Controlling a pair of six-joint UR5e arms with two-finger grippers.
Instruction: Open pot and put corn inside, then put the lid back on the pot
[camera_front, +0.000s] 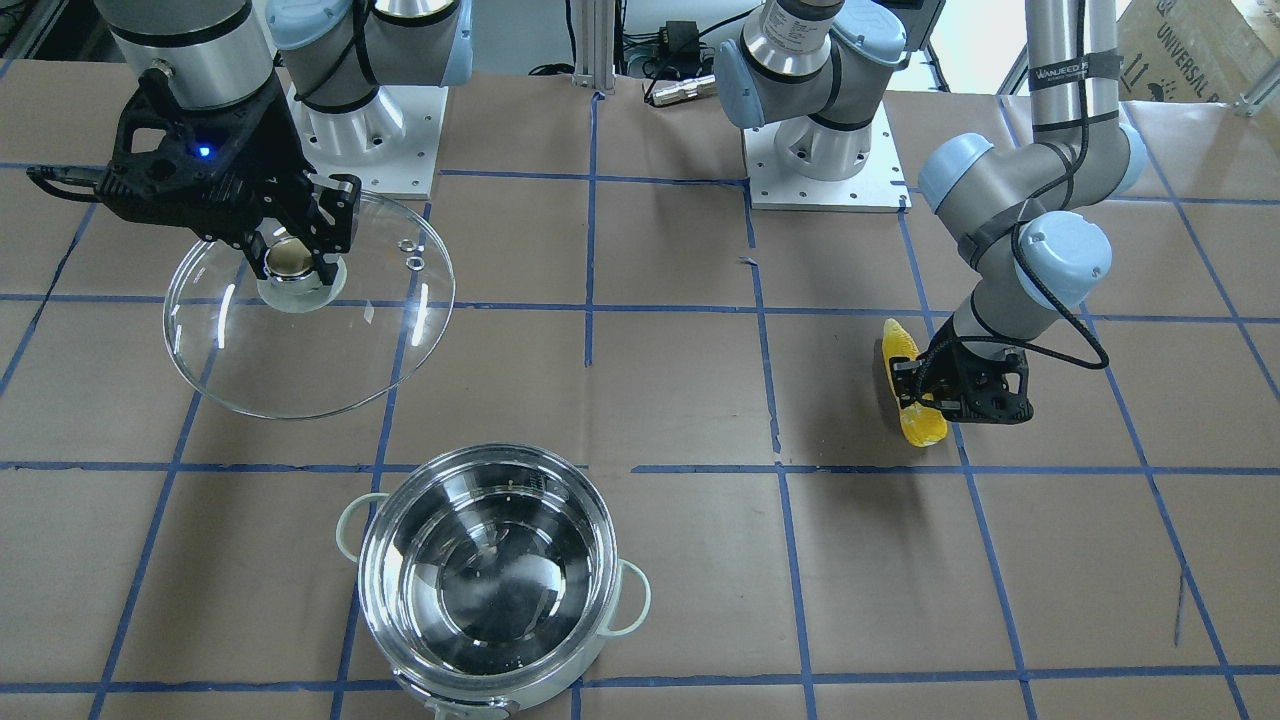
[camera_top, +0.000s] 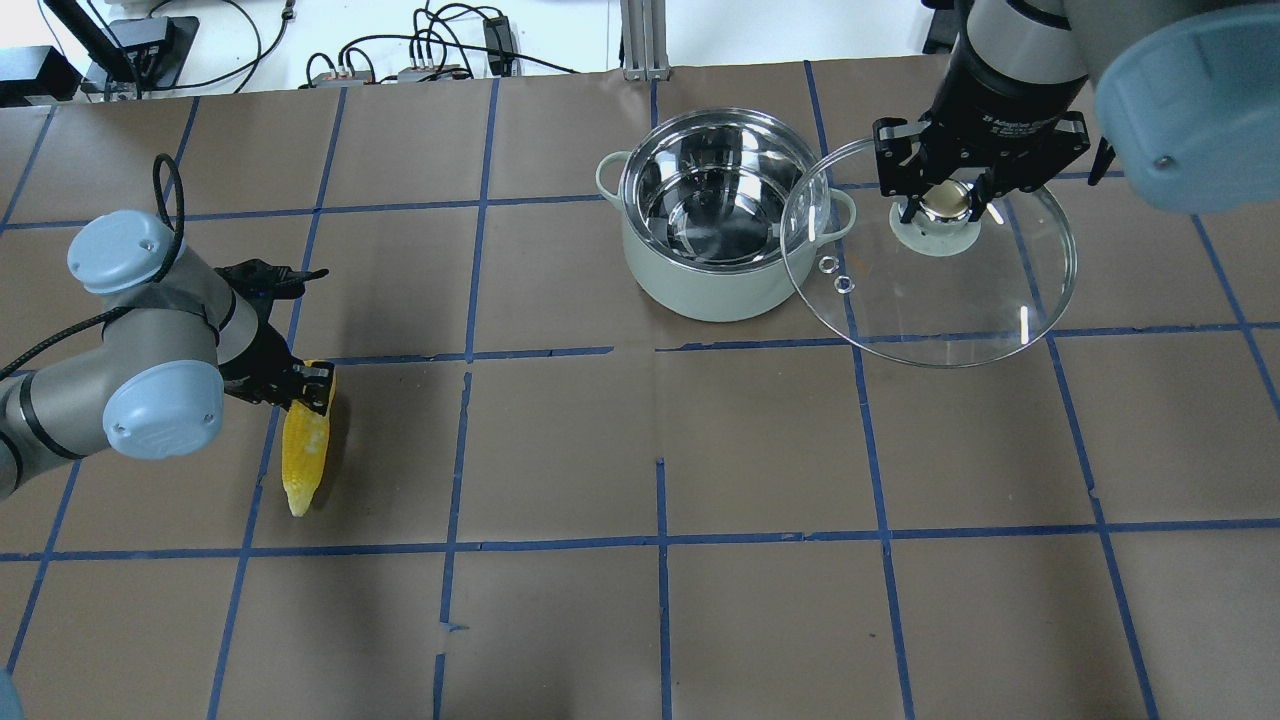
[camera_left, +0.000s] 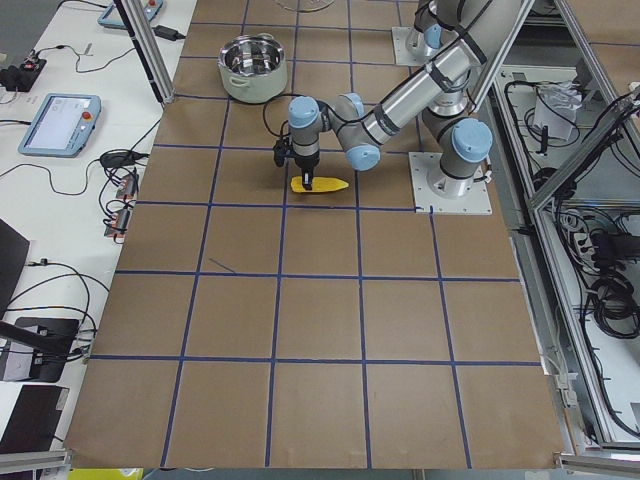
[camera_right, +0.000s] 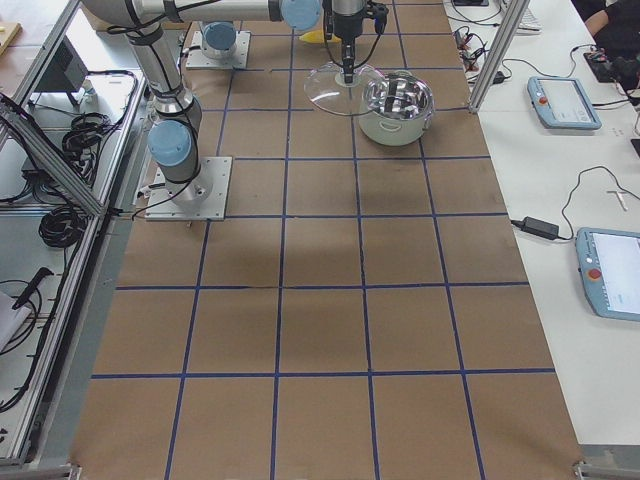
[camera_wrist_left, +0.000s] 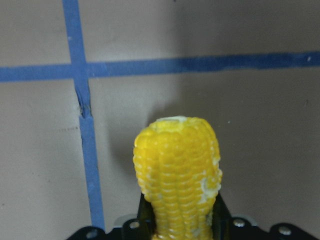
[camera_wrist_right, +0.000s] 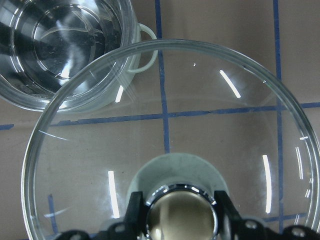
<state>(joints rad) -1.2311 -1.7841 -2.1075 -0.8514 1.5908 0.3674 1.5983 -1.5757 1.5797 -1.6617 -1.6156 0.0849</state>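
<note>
Overhead exterior, domed glass lid (camera_top: 935, 300), shiny round pot (camera_top: 700, 288), bumpy tapered corn (camera_top: 303, 460)

**Free room and obstructions.** The pot (camera_top: 715, 285) stood uncovered, its mouth open to approach from above. On the robot's right of it the lid (camera_top: 940, 315) hung by its knob in the closed right gripper (camera_top: 945, 203). The lid's edge hung higher than the pot's handle and rim on that side, clear of them. Bare taped table (camera_top: 560, 450) lay between the pot and the corn (camera_top: 303, 455), well apart to the left. The left gripper (camera_top: 312, 388) was closing on the corn's sides.
</note>
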